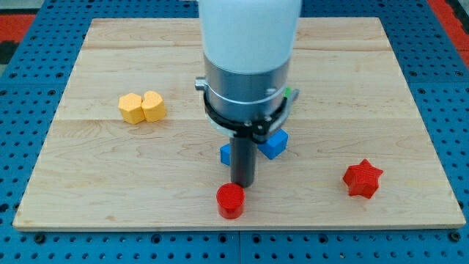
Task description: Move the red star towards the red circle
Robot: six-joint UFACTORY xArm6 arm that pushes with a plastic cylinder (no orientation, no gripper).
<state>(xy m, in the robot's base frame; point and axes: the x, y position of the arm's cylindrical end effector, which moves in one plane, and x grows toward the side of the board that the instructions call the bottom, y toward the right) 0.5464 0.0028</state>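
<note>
The red star (363, 178) lies on the wooden board (110, 169) at the view's lower right. The red circle (230, 200), a short cylinder, stands near the board's bottom edge at the middle. My tip (242, 183) is at the end of the dark rod, just above and slightly right of the red circle, very close to it. The tip is far to the left of the red star.
A blue block (273, 143) sits behind the rod, partly hidden by it, with a part showing on the rod's left (226, 153). A yellow heart-like block (142, 107) lies at the board's left. The arm's white and grey body (249, 66) hangs over the board's upper middle.
</note>
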